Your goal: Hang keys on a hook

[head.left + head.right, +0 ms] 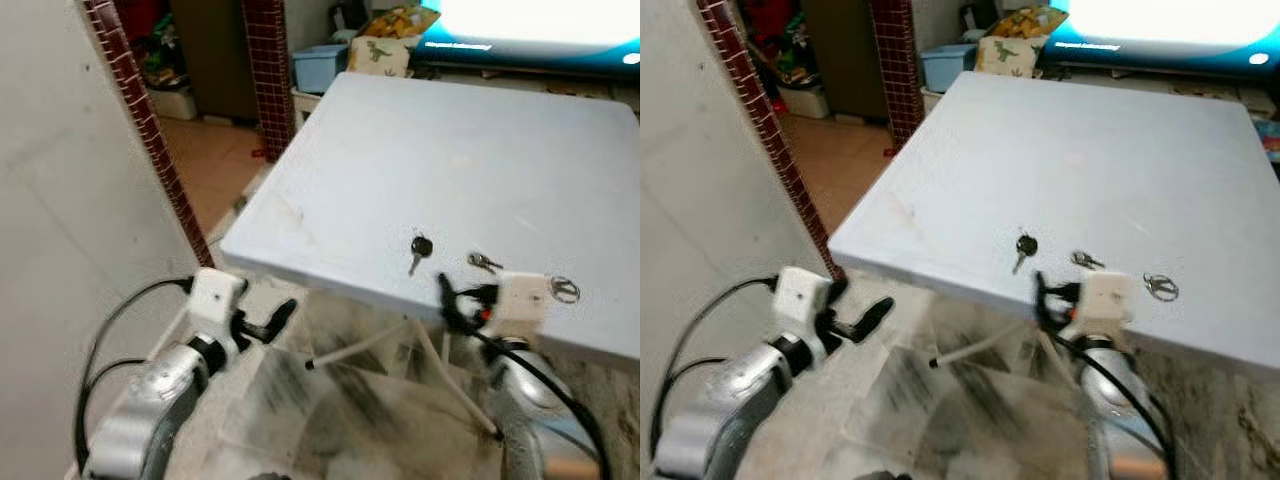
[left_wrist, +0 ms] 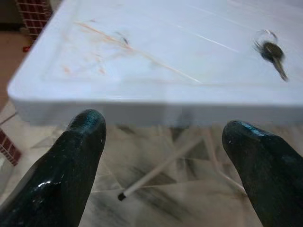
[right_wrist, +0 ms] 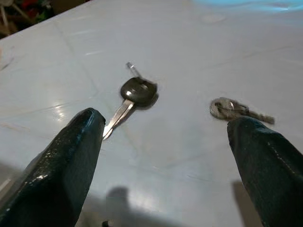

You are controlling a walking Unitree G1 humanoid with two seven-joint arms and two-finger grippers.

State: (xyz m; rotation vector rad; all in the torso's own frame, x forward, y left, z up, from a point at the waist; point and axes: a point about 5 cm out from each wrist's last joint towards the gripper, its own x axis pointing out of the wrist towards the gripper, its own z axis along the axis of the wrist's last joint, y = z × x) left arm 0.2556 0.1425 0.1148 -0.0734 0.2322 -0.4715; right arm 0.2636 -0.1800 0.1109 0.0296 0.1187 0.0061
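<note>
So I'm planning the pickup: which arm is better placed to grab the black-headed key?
Right. The right gripper is open at the table edge just before the black-headed key; the left gripper hangs below the table's corner.

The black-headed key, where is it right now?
The black-headed key lies near the white table's front edge, just ahead of the open right gripper, left of a small silver key.

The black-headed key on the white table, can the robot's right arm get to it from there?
Probably yes. The right end effector is open at the table's near edge, with the black-headed key lying just ahead between its fingers, nothing in between.
</note>
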